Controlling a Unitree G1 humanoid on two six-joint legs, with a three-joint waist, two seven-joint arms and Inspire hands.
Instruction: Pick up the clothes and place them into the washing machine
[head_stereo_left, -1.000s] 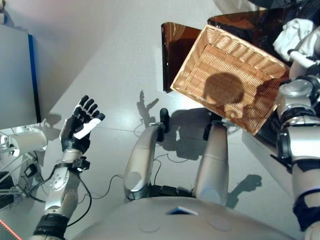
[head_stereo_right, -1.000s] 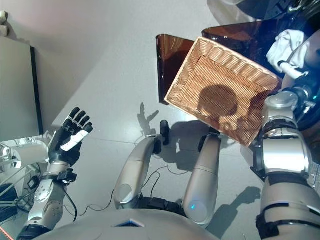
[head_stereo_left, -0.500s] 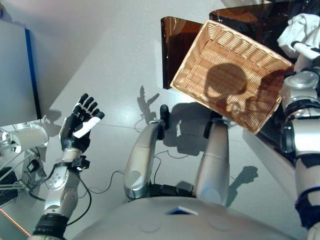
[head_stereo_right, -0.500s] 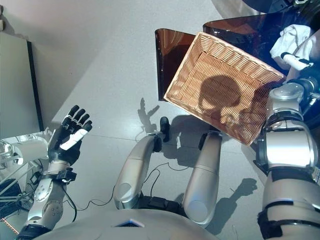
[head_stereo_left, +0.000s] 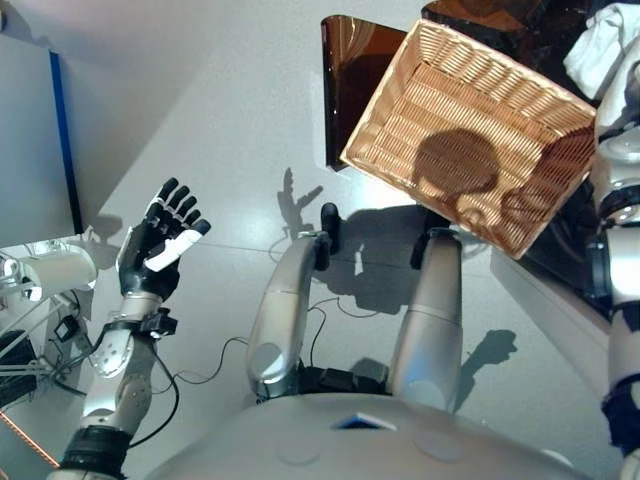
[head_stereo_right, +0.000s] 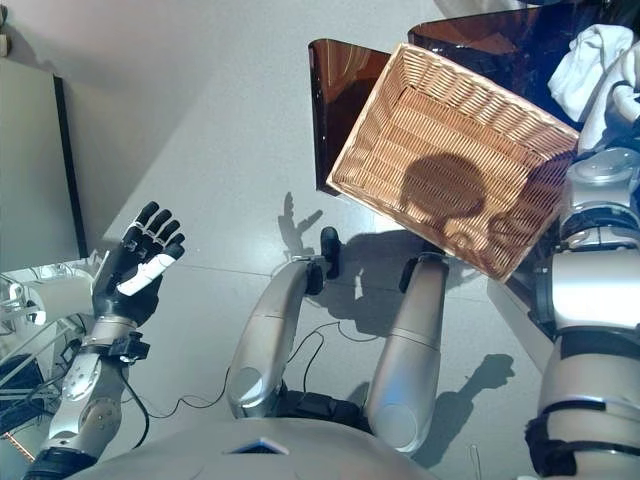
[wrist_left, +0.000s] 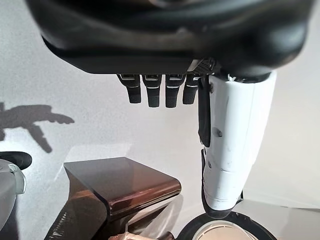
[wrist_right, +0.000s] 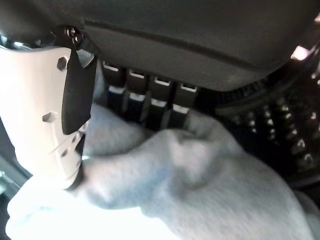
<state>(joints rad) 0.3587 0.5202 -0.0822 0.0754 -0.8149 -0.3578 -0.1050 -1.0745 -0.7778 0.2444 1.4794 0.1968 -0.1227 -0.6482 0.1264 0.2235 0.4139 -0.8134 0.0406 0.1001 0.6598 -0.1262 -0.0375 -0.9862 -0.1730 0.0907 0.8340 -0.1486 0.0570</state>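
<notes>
The wicker basket (head_stereo_left: 470, 140) sits empty — the right hand (wrist_right: 55, 115) starts to close at a white garment (wrist_right: 165, 185). It is not yet inside the washing machine; the left hand (head_stereo_left: 160, 245) hangs spread — idle.

The left hand (wrist_left: 200, 60) fills the upper part of the view, its dark fingers (wrist_left: 160, 92) short and relaxed, the white-covered thumb (wrist_left: 235, 145) beside them; nothing lies between them. Past them is pale floor (wrist_left: 75, 65); a brown translucent panel (wrist_left: 125, 182) stands on it, a round rim (wrist_left: 225, 231) just beside.

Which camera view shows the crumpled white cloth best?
The right wrist view: the crumpled white cloth fills it, not yet gripped by the right hand. Both eye views show only a corner of it at the upper right edge; the left wrist view shows none.
</notes>
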